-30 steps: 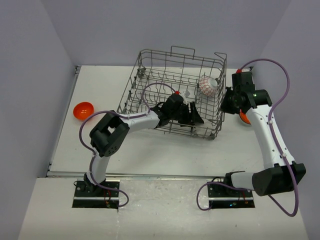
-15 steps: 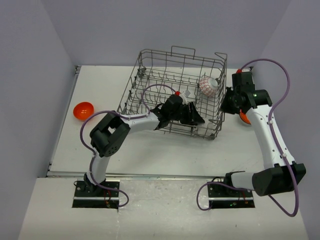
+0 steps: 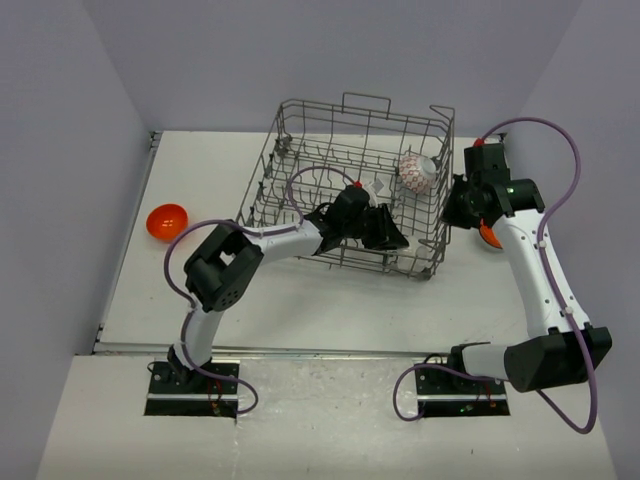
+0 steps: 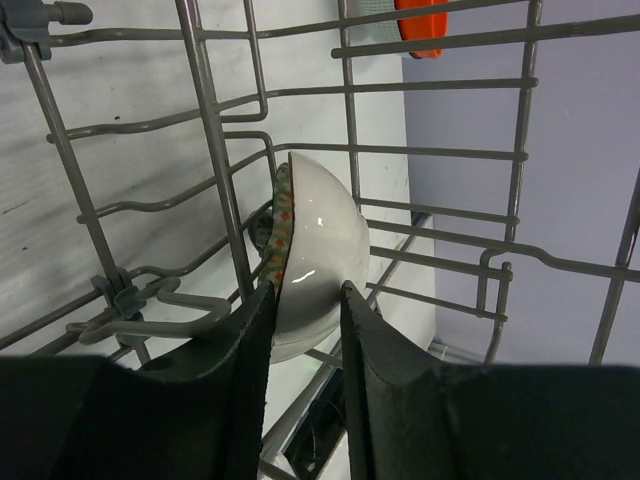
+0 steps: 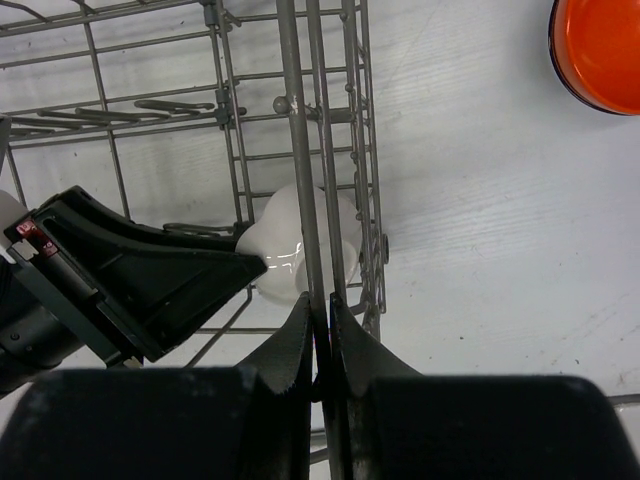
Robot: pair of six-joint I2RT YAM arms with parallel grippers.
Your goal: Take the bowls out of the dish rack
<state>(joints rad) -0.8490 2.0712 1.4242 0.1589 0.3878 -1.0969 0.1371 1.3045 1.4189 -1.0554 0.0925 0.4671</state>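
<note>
The grey wire dish rack (image 3: 300, 130) stands at the back of the table. My left gripper (image 4: 305, 290) reaches into its near right corner. There its fingers press on both sides of a white bowl (image 4: 320, 230) with a coloured rim that stands on edge between the tines. That bowl (image 5: 280, 250) also shows in the right wrist view. A white bowl with a red pattern (image 3: 416, 172) leans in the rack's far right part. My right gripper (image 5: 320, 310) is shut on the top rail of the rack's right wall (image 5: 300, 150).
An orange bowl (image 3: 167, 221) lies on the table left of the rack. Another orange bowl (image 5: 600, 50) sits on the table right of the rack, partly behind my right arm. Grey walls close in the table at the back and sides.
The left gripper's jaws have narrowed from wide apart onto the white bowl, and the gripper has shifted slightly farther into the rack. The right arm has not moved.
</note>
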